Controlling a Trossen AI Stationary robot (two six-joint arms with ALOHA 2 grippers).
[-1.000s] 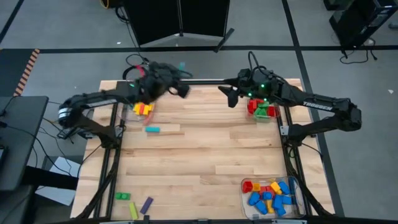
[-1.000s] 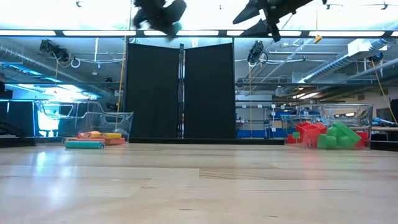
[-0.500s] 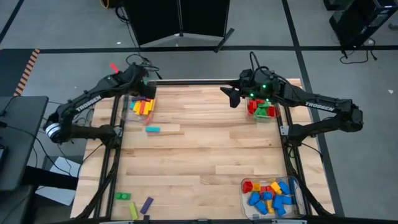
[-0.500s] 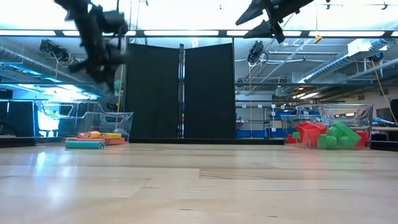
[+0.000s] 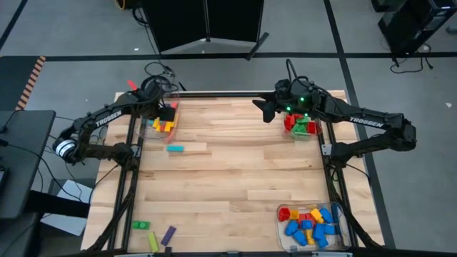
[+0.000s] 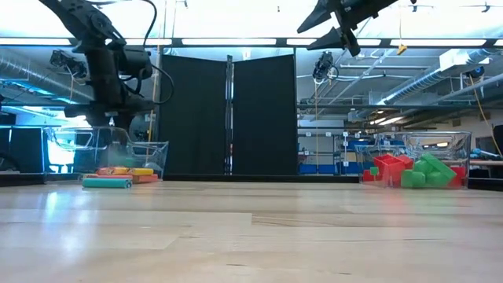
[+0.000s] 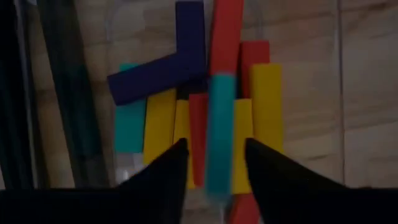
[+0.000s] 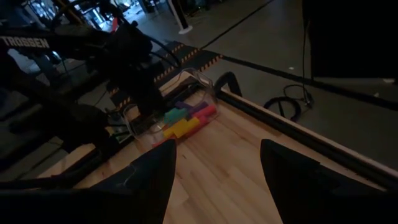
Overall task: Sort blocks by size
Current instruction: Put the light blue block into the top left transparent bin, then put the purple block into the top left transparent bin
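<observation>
The left gripper (image 7: 214, 180) has swung from mid-table to hang over the bin of long bars (image 5: 163, 123), fingers spread, a teal bar (image 7: 219, 130) dropping between them: one more long block sorted. The right gripper (image 5: 261, 109) waits, fingers apart.

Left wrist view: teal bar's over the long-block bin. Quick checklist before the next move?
1. Left gripper over the long-bar bin: ok, long bars show directly beneath it.
2. Teal bar between the fingers: cannot tell whether it is gripped or already dropping; it looks blurred.
3. Bin contents match by size: ok, only long bars visible.
4. Right gripper clear of the left arm: ok, it hangs open in the air beside the red and green bin.
5. Loose teal bar on the table near the bin: not ok, unsorted.
6. Loose blocks at the near left corner: not ok, unsorted.
</observation>
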